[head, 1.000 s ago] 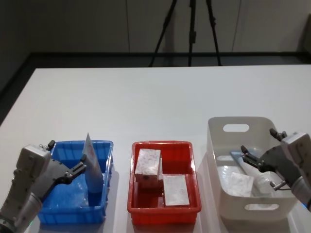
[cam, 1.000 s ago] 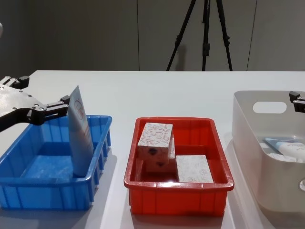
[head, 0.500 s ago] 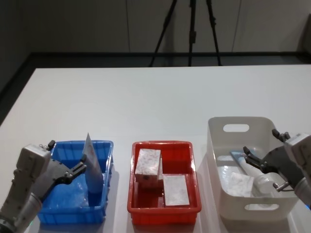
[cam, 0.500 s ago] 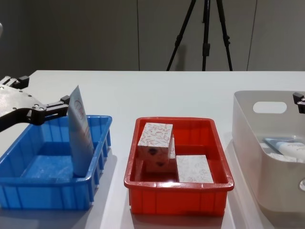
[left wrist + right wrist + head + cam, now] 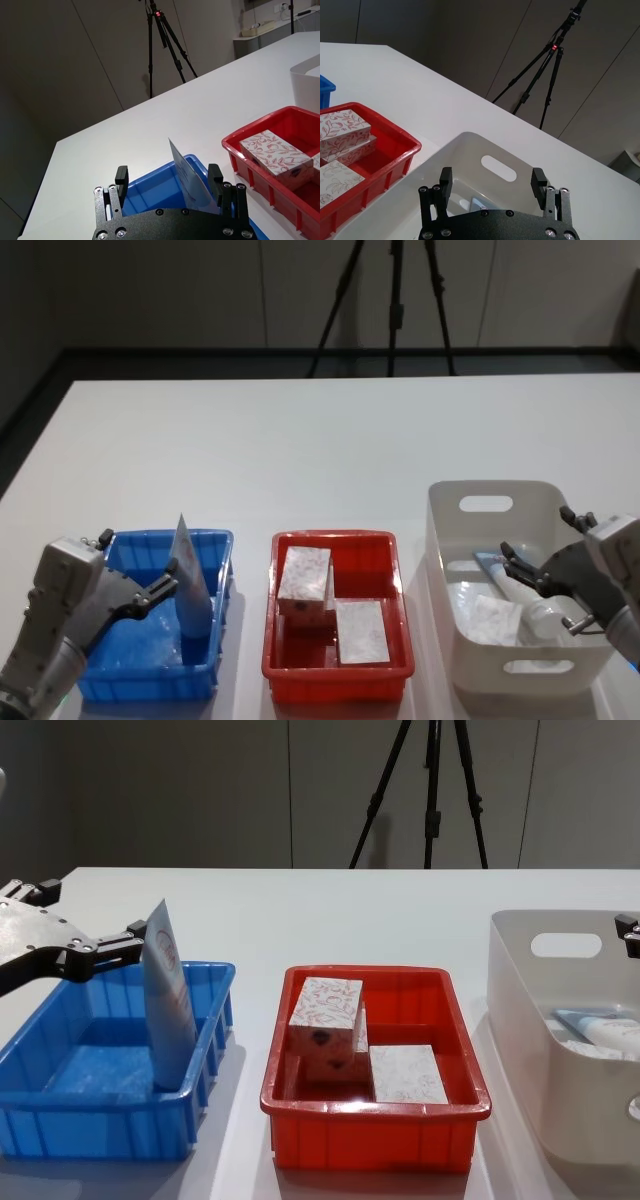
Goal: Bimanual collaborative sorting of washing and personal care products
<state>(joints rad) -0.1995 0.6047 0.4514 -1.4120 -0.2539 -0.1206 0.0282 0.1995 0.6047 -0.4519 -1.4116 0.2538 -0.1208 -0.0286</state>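
Note:
One pale-blue tube (image 5: 188, 585) (image 5: 168, 1005) stands upright against the right wall of the blue bin (image 5: 120, 680). My left gripper (image 5: 165, 582) (image 5: 168, 174) is open at that tube's upper end, the tube (image 5: 192, 182) sitting close to one finger. Another pale-blue tube (image 5: 500, 572) (image 5: 598, 1028) and a patterned white box (image 5: 490, 618) lie in the white bin (image 5: 485, 505). My right gripper (image 5: 518, 568) (image 5: 492, 177) hangs open above them, holding nothing. Three patterned white boxes (image 5: 303, 575) (image 5: 325, 1010) fill the red bin (image 5: 335, 670).
The three bins stand in a row along the table's near edge: blue at left, red (image 5: 375, 1125) in the middle, white (image 5: 560, 945) at right. The white table (image 5: 320, 450) stretches bare behind them. A black tripod (image 5: 392, 300) stands on the floor beyond the table.
My right gripper has drawn back slightly to the right over the white bin. The left gripper and the upright tube have stayed put.

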